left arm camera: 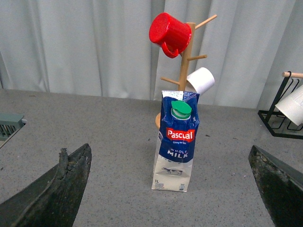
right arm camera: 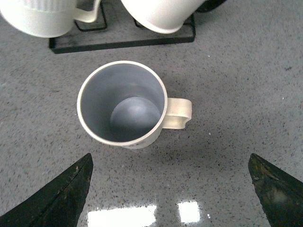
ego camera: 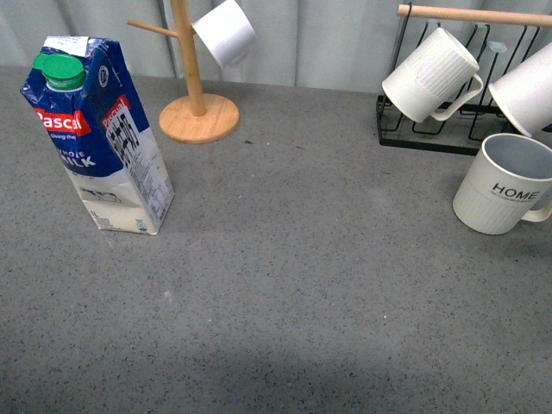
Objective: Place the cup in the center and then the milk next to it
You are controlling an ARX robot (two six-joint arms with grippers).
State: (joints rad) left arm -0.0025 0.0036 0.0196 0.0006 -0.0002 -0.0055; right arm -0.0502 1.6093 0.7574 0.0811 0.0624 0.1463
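— The milk (ego camera: 99,138), where is it?
— Far left on the speckled grey worktop (ego camera: 302,285): a tall, boxy carton, upright, with a round green cap, near the wooden mug tree (ego camera: 194,86).
— And the cup (ego camera: 504,185)?
— Far right. Ribbed, off-white, grey-blue inside, upright just before the black wire rack (ego camera: 431,138).
— Claws?
— The left claw (left arm camera: 169,146) gapes wide, facing the milk. The right claw (right arm camera: 170,155) gapes wide above the cup. Both are empty.

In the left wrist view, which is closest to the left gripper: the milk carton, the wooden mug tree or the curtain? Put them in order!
1. Milk carton: straight ahead on the table, nearest.
2. Wooden mug tree: just behind the carton.
3. Grey curtain: at the very back, farthest.
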